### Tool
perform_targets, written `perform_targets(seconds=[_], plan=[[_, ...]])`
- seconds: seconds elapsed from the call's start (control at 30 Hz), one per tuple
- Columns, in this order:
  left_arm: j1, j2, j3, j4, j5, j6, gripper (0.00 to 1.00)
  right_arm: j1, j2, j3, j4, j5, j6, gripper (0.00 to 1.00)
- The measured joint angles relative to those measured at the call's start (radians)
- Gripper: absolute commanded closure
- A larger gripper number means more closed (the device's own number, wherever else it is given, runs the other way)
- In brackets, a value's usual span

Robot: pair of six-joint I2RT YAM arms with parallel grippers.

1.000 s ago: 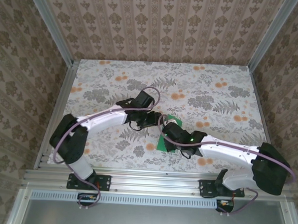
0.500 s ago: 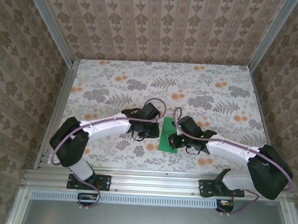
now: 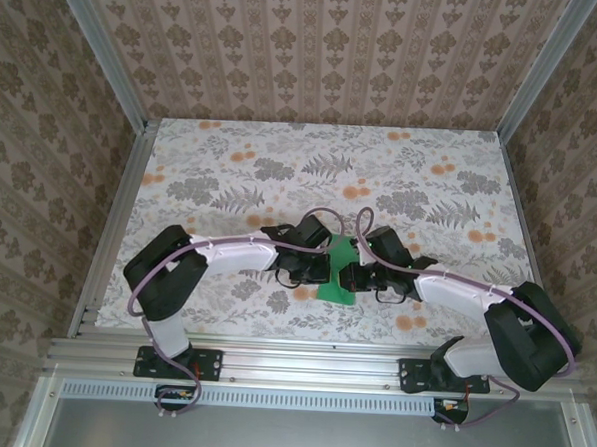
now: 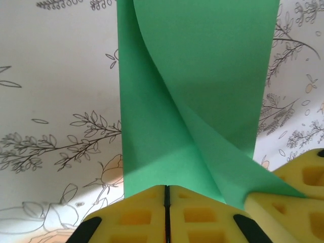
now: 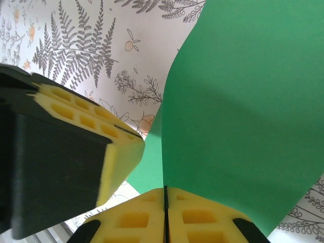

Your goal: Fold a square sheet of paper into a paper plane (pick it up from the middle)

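Your square sheet of paper (image 4: 192, 76) is plain bright green with no pattern, shading darker where it curls. The left fingers (image 4: 136, 215) and right fingers (image 5: 131, 217) are yellow foam with square pits, backed in black. The surface (image 3: 212, 149) is white, printed with grey ferns and orange blossoms. The arms (image 3: 235, 250) are white with black joints and mauve cables (image 3: 314, 211). The walls (image 3: 318, 44) wear beige damask stripes.

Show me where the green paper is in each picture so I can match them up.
Top external: the square sheet of paper shows low centre, over the floral tabletop.
Left wrist: top middle, curling down into the shut left gripper.
Right wrist: right half, its edge pinched by the right gripper.
Shared landmark: the floral tabletop beneath it.
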Motion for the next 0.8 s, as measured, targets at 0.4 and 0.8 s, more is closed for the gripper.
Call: perform_targets(seconds=[0.4, 0.8], plan=[[-0.008, 0.046, -0.003, 0.007, 0.002, -0.014, 0.92, -0.08, 0.084, 0.023, -0.05, -0.086, -0.078, 0.86], [-0.017, 0.051, -0.002, 0.001, -0.008, -0.014, 0.92, -0.103, 0.127, 0.105, -0.145, -0.092, -0.18, 0.83]])
